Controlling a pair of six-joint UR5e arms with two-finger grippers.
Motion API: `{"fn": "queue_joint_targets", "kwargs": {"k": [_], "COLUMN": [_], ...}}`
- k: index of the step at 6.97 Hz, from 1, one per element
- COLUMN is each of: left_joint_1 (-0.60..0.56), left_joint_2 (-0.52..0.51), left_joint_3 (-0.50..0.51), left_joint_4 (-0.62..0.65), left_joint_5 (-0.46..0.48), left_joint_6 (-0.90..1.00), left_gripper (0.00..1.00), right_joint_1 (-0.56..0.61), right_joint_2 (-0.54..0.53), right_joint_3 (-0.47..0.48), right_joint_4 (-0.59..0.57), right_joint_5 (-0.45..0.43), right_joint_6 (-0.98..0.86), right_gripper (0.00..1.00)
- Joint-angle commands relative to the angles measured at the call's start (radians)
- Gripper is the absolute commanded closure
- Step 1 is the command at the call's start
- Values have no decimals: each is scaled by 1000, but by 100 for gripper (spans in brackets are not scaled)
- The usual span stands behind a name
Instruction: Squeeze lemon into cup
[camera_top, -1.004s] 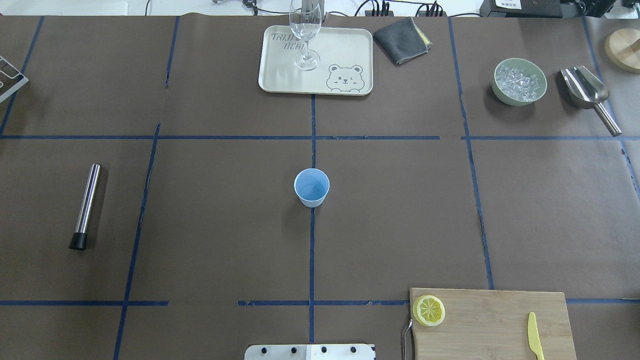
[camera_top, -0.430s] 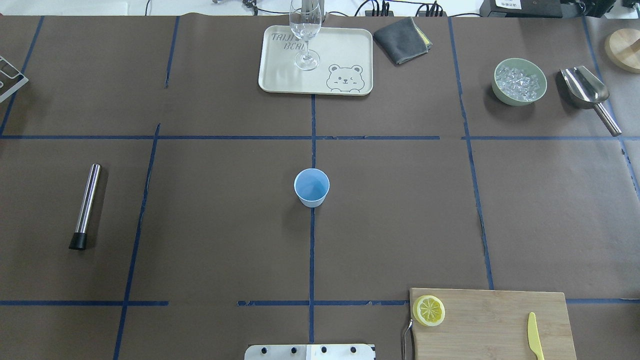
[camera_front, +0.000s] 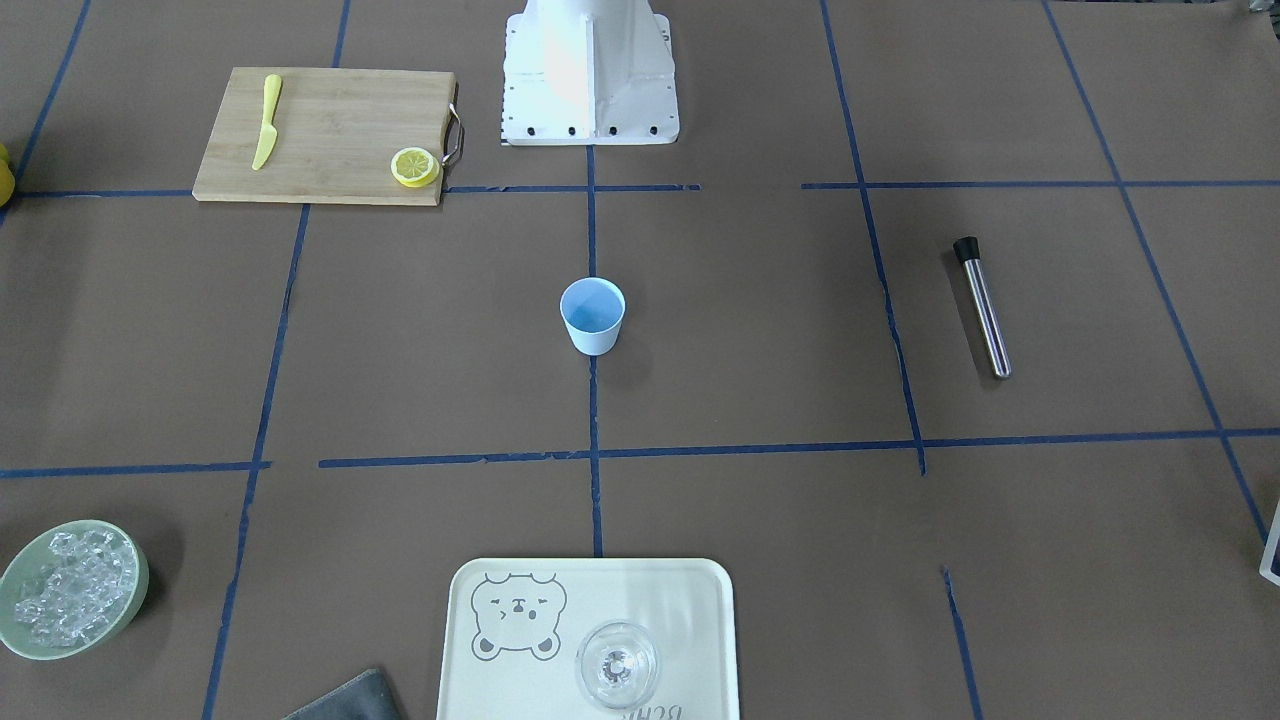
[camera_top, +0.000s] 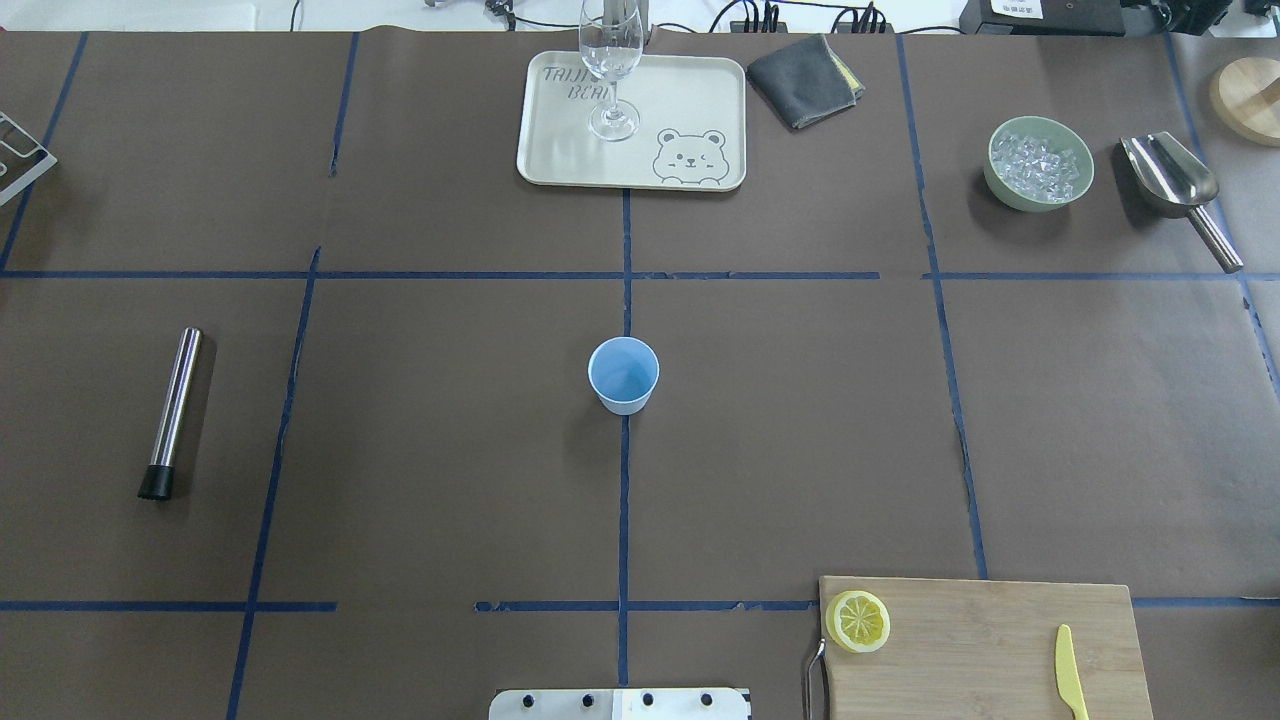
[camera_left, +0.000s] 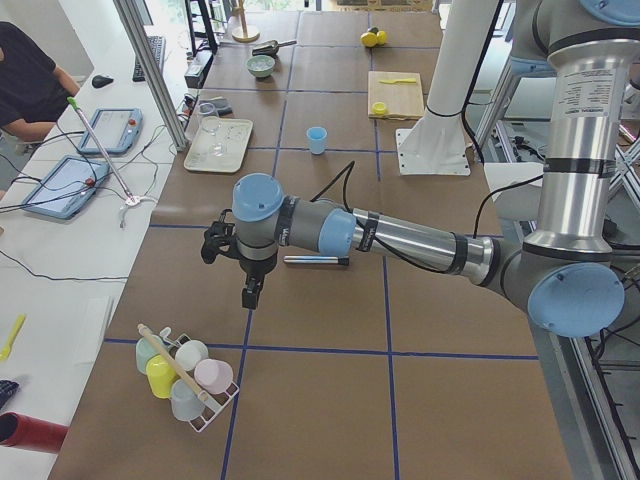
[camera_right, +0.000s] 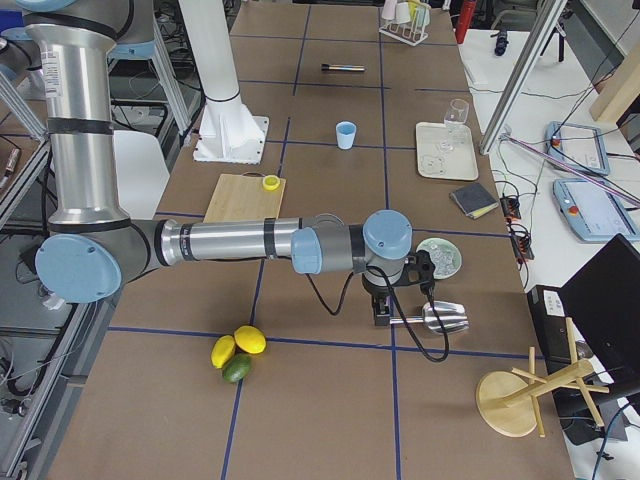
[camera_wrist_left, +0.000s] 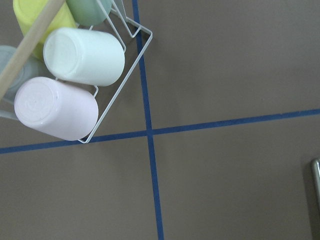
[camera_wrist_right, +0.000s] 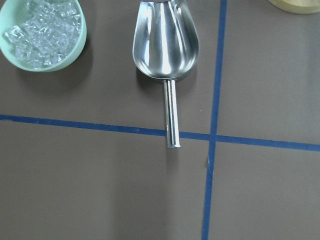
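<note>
Over on the robot's right half of the surface (camera_top: 430, 470), the lemon (camera_top: 858, 621) lies flat, cut face up, on the corner of the cutting board (camera_top: 980, 640) nearest the cup. The cup (camera_top: 623, 374) stands upright at the centre, well apart from it. Nothing touches either.

I see the right tool (camera_right: 382, 312) hanging over the handle of the metal scoop (camera_wrist_right: 166, 42), just beside the bowl of ice (camera_top: 1035, 205), out toward the right end. From there the lemon lies back toward the base and inward toward the middle. The slice is round, so I have no long axis to line up on; I judge the grip has to go across the rind.

At the opposite end, the left tool (camera_left: 250, 295) hangs near the upturned cups (camera_wrist_left: 85, 56), far from both lemon and cup. The right arm is the nearer one, and that is the one I would send.

Only the side cameras show either tool, but both are released. I make out nothing held by either.
</note>
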Motion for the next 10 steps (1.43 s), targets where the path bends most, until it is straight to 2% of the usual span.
{"fn": "queue_joint_targets", "kwargs": {"k": [1,2,3,4,7,10], "left_joint_1": [42,48,88,116,165,254], "left_joint_2": [-30,-46,-50,-67,-95,-104], "left_joint_3": [-12,-29,-50,-50,-49,-35], "left_joint_4": [-4,-4,-5,-5,-7,-128], "left_joint_5": [-3,0,3,3,5,5], "left_joint_6": [-17,-41,-95,-130,-170,-333], "left_gripper": [0,0,0,0,0,0], "right_joint_1": [-143,-229,-309,-378,-568,-940], "right_joint_2": [6,8,2,-15,-134,-139], "right_joint_3": [52,130,228,291,525,646], "right_joint_4": [183,214,210,205,207,207], "right_joint_5": [-3,-17,-129,-197,-227,-537], "right_joint_6": [310,509,646,800,1070,1337], "right_gripper": [0,0,0,0,0,0]}}
